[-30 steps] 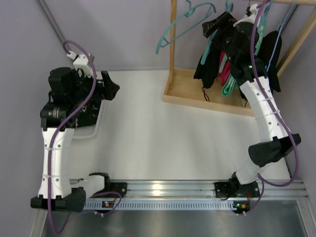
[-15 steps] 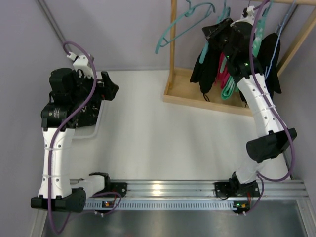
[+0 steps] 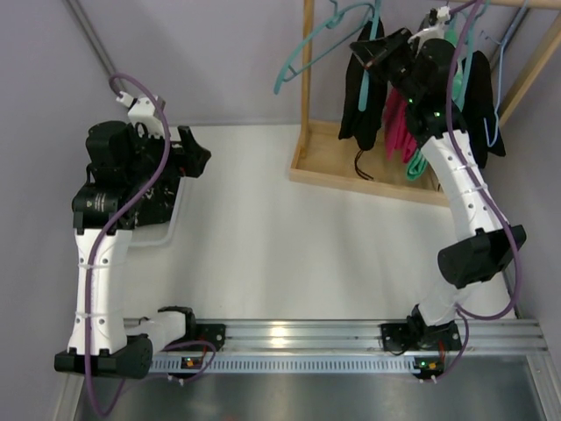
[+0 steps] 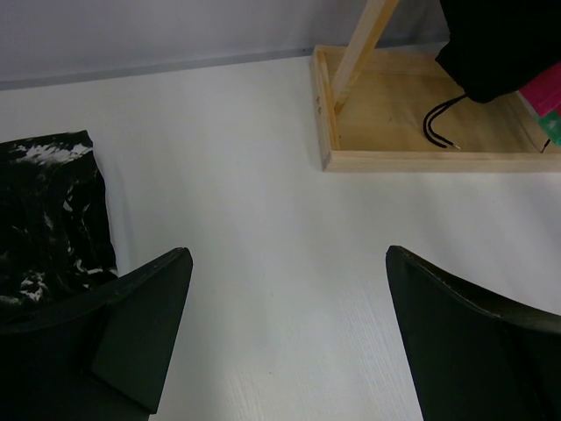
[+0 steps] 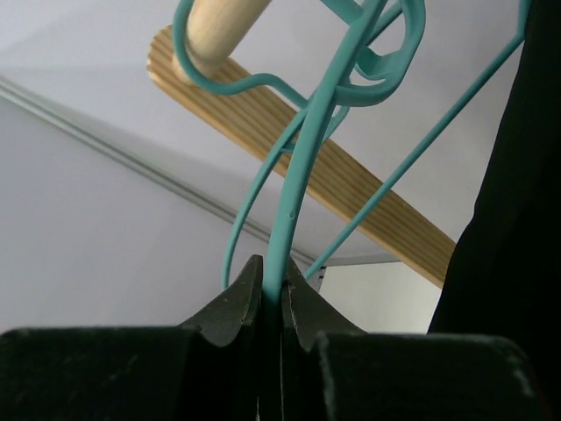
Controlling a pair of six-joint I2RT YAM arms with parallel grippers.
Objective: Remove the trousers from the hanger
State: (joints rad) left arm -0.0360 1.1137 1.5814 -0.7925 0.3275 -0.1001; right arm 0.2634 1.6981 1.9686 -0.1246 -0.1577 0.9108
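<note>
The black trousers (image 3: 359,101) hang limp from the rack, over its wooden base. My right gripper (image 3: 375,51) is up at their top. In the right wrist view it (image 5: 272,282) is shut on the thin stem of the teal hanger (image 5: 295,189), whose hook curls round the wooden rod (image 5: 219,26). Black cloth (image 5: 517,219) fills that view's right edge. My left gripper (image 4: 289,333) hovers open over the white table with nothing between its fingers (image 4: 145,329), far left of the rack (image 3: 195,155). The trousers' lower end (image 4: 504,44) shows at the left wrist view's top right.
An empty teal hanger (image 3: 302,61) hangs left of the trousers. Pink (image 3: 399,132) and green (image 3: 421,162) garments and another black one (image 3: 480,92) hang beside them. The rack has a wooden tray base (image 3: 326,171) and post (image 3: 308,88). A speckled black cloth (image 4: 48,219) lies by my left gripper.
My right gripper has shut on the hanger's stem and moved left. The trousers have swung left with it. The left arm has not moved.
</note>
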